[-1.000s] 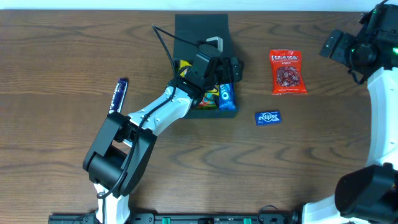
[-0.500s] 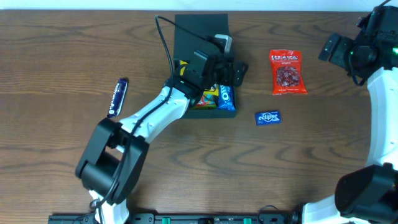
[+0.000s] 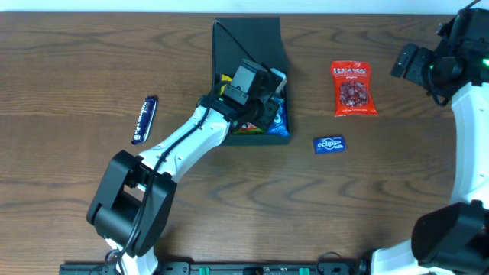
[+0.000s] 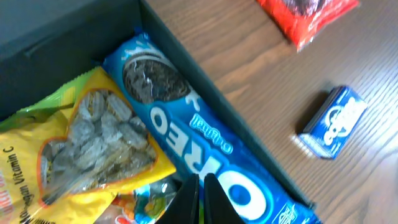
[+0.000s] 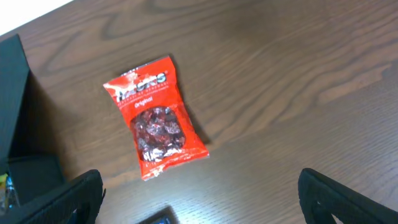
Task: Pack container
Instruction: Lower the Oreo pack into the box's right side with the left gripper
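Wood table (image 3: 76,61), container (image 3: 246,38) at 12 o'clock.
Over it, left gripper (image 4: 200,196) pinched closed, empty; right gripper (image 5: 199,199) at 2 o'clock, spread wide, empty.

Left arm (image 3: 183,141) here: white shells between chunky black joints, with a thin black cable (image 3: 228,34) at the wrist. Right arm (image 3: 467,130) matches, white on black, fingers (image 5: 68,196) matte black.

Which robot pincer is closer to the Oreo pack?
Left. The left pincer is right over the Oreo pack in the container; the right pincer is far off, past the red snack bag.
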You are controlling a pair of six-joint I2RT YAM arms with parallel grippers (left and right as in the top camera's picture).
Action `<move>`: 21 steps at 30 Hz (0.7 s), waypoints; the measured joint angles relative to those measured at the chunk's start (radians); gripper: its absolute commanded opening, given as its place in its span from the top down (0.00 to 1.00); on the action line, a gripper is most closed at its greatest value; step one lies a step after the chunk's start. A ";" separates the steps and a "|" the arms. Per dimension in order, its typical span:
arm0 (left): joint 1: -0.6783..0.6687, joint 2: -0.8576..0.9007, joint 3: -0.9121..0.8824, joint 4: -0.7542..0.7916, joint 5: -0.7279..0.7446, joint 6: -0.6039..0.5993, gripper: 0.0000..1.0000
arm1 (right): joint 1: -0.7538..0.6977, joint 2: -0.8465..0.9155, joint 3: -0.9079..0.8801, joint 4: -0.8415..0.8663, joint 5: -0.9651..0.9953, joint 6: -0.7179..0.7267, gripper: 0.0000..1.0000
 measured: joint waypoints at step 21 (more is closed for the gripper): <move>0.006 -0.008 0.000 -0.050 0.140 0.163 0.94 | 0.000 0.000 -0.021 -0.011 -0.045 -0.034 0.01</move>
